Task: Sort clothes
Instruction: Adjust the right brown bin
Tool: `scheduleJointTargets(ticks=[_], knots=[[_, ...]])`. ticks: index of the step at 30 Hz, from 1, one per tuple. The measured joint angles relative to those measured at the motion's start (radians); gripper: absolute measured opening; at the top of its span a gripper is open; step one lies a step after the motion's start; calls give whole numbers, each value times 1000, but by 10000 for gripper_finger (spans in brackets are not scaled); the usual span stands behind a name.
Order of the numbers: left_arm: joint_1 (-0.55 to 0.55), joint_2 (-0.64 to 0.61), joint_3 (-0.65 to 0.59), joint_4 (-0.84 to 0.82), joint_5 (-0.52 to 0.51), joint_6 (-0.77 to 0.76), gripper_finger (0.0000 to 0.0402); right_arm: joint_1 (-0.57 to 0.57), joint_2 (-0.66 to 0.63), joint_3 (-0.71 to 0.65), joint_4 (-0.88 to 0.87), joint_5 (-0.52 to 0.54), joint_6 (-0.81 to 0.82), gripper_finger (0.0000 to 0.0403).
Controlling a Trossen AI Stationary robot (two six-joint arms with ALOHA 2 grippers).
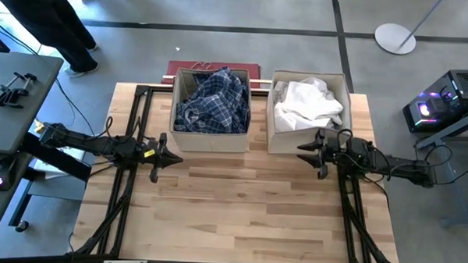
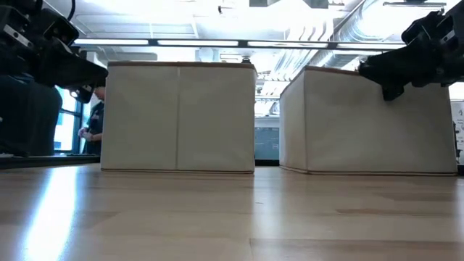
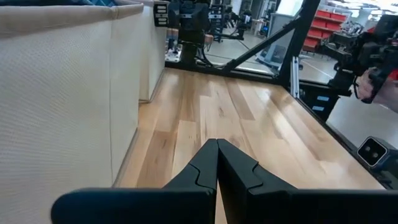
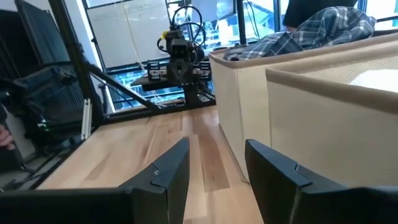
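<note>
Beside the two beige boxes (image 1: 211, 138): blue plaid shirt (image 1: 212, 99) heaped in one, white shirts (image 1: 307, 104) in other, left hand (image 1: 167, 159) pinched empty, right hand (image 1: 311, 150) parted, empty; bench (image 1: 239, 210) bare, so sorting judged finished — back off level, clear of box walls.

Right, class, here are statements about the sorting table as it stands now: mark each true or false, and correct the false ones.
1. The blue plaid shirt lies in the left box. True.
2. The white shirts lie loose on the bare table. False: they are piled in the right box.
3. The left gripper is shut and holds nothing. True.
4. The right gripper is clamped on a dark green garment. False: its fingers stand apart with nothing between them, in front of the right box.
5. The two boxes stand stacked one on the other. False: they stand side by side at the table's far edge.
</note>
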Motion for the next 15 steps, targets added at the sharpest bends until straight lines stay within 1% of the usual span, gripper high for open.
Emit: scheduleJointTargets(ticks=[3, 6, 11, 13, 15], knots=[[0, 0, 0, 0, 0, 21, 0, 0, 0, 0, 0, 3, -19, 144], [0, 0, 0, 5, 1, 129, 0, 0, 3, 0, 0, 3, -24, 144], [0, 0, 0, 134, 8, 277, 0, 0, 3, 0, 0, 4, -54, 144], [0, 0, 0, 166, 8, 297, 0, 0, 3, 0, 0, 4, -52, 144], [0, 0, 0, 162, 8, 288, 0, 0, 3, 0, 3, 4, -40, 144]])
